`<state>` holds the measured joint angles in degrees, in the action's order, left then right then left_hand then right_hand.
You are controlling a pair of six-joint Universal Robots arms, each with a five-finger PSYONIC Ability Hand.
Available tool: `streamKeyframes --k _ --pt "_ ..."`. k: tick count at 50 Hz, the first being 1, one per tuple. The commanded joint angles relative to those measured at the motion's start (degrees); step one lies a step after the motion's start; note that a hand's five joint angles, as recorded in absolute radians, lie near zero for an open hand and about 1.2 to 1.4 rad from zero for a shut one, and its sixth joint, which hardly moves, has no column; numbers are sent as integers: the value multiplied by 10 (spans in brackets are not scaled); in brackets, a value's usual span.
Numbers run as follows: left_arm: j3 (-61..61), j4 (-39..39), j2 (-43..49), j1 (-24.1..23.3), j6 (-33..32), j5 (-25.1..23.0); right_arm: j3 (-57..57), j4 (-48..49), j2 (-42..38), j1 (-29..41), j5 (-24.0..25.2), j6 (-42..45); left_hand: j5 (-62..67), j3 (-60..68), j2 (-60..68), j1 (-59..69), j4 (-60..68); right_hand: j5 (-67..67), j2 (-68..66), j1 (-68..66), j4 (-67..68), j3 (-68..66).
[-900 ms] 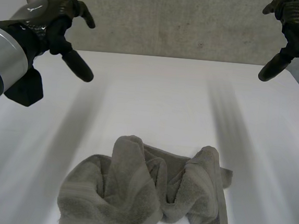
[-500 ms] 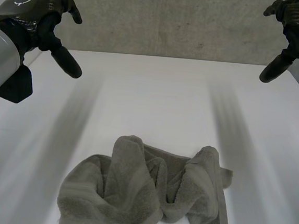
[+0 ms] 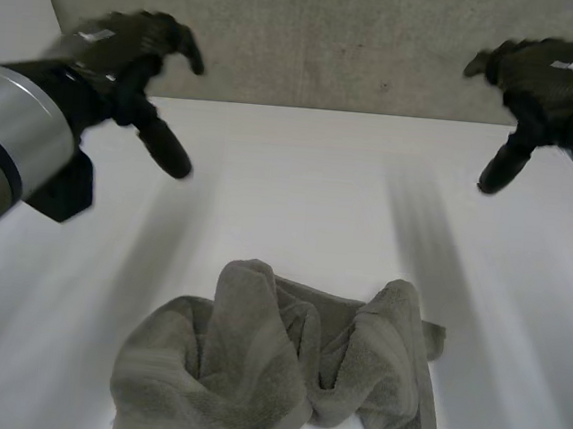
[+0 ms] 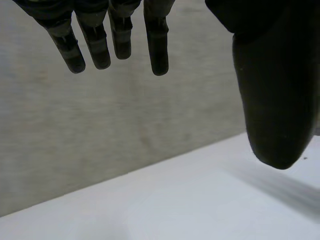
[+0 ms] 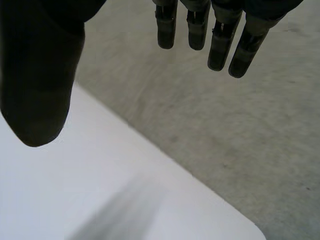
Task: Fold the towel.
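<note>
You have the towel [image 3: 278,369] lying crumpled at the near edge of the counter [image 3: 300,176], about midway between left and right; it is bunched into two humps with a deep crease between them, and its left part lies flatter than its right. Your left hand [image 3: 120,49] hangs in the air over the far left of the counter, well apart from the towel; in its wrist view the fingers [image 4: 157,45] point straight out, side by side, spread wide from the thumb [image 4: 272,100], and the hand is empty. Your right hand [image 3: 549,77] hangs over the far right of the counter, likewise well apart from the towel; its own view shows its fingers straight and set wide of its thumb, clasping nothing. Behind the counter's far edge stands a grey wall [image 3: 322,37].
</note>
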<state>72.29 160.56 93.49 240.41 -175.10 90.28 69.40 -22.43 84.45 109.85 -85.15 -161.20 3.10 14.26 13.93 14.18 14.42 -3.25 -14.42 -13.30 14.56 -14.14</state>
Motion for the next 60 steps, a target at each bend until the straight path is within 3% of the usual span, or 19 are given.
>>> streamKeyframes --k 1,6,11,14,22,29,41,44,46,47,48,49,50,51,52,58,60 --pt "28 -15 25 -20 -6 -93 34 -73 0 -4 84 154 -5 -17 -14 -16 -19 33 44 33 -46 41" --pt "46 -52 84 -38 -63 -125 66 -84 -7 -1 110 195 -5 -17 -14 -16 -19 33 44 33 -46 41" --pt "56 -93 139 -92 -152 -114 102 -80 -52 5 108 236 -9 -20 -17 -19 -22 33 44 33 -46 41" --pt "75 -102 153 -102 -176 -104 108 -75 -66 9 113 237 -17 -29 -25 -28 -30 33 44 33 -46 41" --pt "143 -18 146 -90 -166 -73 188 38 -97 19 114 193 -24 -35 -32 -35 -37 33 44 33 -46 41" --pt "211 62 112 -79 -166 -66 325 203 -90 17 132 173 -22 -34 -30 -33 -35 33 44 33 -46 41" --pt "293 124 94 -85 -166 -69 412 258 -92 15 171 155 -20 -32 -29 -31 -34 33 44 33 -46 41" --pt "304 126 99 -85 -166 -69 413 258 -93 14 175 155 -9 -20 -17 -20 -22 -32 -21 -32 19 -23" --pt "307 125 100 -85 -167 -69 410 255 -90 14 177 157 13 1 5 2 0 -220 -208 -219 206 -211" --pt "307 125 100 -85 -167 -69 410 255 -90 14 177 157 13 2 5 2 0 -221 -209 -220 208 -212" --pt "307 125 102 -84 -167 -66 405 254 -90 15 178 160 86 75 78 76 73 -379 -367 -378 366 -370" --pt "305 126 103 -83 -167 -67 405 254 -90 15 178 160 237 225 229 226 224 -380 -369 -380 367 -372" --pt "305 126 103 -83 -167 -67 399 254 -87 16 177 161 239 227 230 228 225 -522 -510 -521 509 -513" --pt "299 128 103 -81 -167 -67 391 256 -82 16 177 158 447 435 438 436 434 -630 -618 -629 617 -621" --pt "292 133 101 -78 -167 -67 391 256 -82 16 177 158 562 550 554 551 549 -631 -619 -631 618 -622" --pt "239 173 97 -61 -168 -63 337 304 -56 18 170 136 629 617 621 618 616 -667 -656 -667 654 -659" --pt "189 198 94 -22 -165 -54 326 349 -56 17 167 119 649 637 641 638 636 -667 -656 -667 654 -659"
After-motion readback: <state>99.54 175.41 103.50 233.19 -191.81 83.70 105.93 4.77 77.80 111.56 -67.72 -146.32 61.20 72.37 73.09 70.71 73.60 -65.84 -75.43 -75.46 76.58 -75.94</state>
